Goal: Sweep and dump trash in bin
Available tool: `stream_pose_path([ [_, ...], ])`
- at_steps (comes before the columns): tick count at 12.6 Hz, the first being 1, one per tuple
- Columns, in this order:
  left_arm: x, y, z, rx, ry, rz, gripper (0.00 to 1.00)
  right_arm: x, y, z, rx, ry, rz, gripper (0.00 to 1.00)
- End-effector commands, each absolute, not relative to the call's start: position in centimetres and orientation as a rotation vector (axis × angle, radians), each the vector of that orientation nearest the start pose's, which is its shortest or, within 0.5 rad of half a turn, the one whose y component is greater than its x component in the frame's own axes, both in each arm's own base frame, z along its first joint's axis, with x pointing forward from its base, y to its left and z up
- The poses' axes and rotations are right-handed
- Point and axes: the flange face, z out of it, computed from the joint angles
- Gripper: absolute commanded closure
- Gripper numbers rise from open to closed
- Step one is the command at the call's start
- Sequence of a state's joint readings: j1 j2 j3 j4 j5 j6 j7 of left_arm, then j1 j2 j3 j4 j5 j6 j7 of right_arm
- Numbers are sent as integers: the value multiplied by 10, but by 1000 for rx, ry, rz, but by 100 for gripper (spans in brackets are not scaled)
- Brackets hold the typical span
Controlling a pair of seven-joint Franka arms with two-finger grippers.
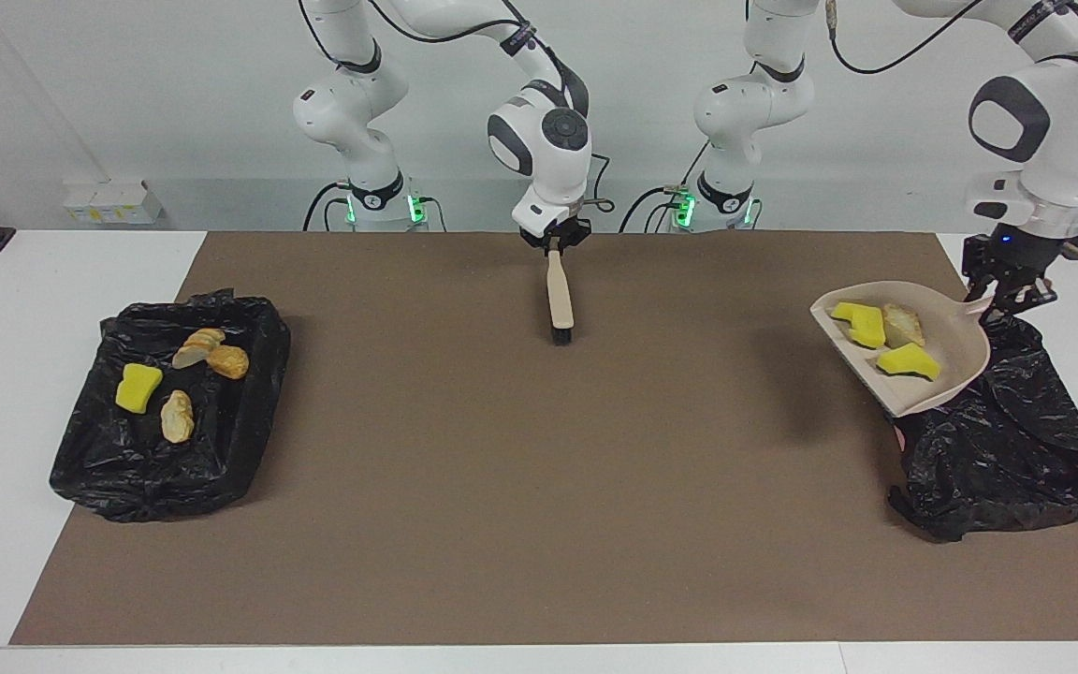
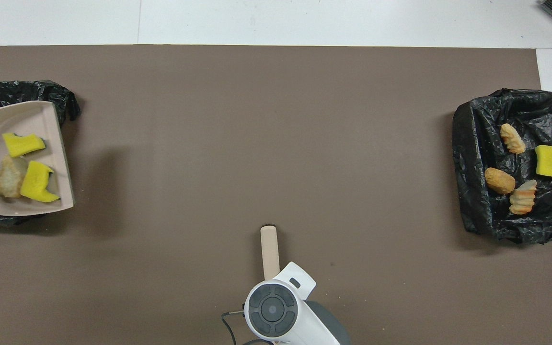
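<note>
Holding the dustpan (image 1: 932,374) by its handle in my left gripper (image 1: 1009,301), over the black-lined bin (image 1: 1016,449) at three o'clock, I tip slowly so the three scraps (image 1: 881,337) slide in. My right gripper (image 1: 554,245) clasps the brush (image 1: 560,301), waiting.

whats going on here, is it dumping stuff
Nearly. The left gripper holds the dustpan by its handle, raised over the black-lined bin with three scraps still in it. The right gripper holds the brush near the robots. Four scraps lie in the other bin.
</note>
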State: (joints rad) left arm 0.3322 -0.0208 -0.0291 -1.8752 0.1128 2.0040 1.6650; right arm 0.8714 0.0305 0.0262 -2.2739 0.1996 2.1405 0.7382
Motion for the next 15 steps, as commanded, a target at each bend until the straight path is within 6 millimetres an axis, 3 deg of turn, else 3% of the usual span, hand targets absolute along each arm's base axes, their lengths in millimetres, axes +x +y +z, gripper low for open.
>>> stream_pose_path([
  [1, 559, 226, 548, -2258, 1857, 15, 100, 324, 397, 365, -3146, -39, 366, 0],
  [3, 567, 258, 549, -2229, 1804, 85, 100, 346, 391, 389, -3139, -20, 372, 0],
  [6, 578, 273, 542, -2095, 1776, 240, 100, 383, 368, 428, -3118, -61, 369, 0],
  [8, 582, 269, 543, -2041, 1655, 388, 100, 412, 343, 459, -3133, -115, 331, 0],
  [9, 585, 266, 535, -2025, 1604, 454, 100, 426, 329, 475, -3141, -123, 323, 0],
  [12, 588, 259, 534, -1948, 1604, 553, 100, 470, 274, 524, -3110, -189, 293, 0],
  [15, 592, 234, 538, -1860, 1615, 731, 100, 500, 213, 558, -3087, -299, 226, 0],
])
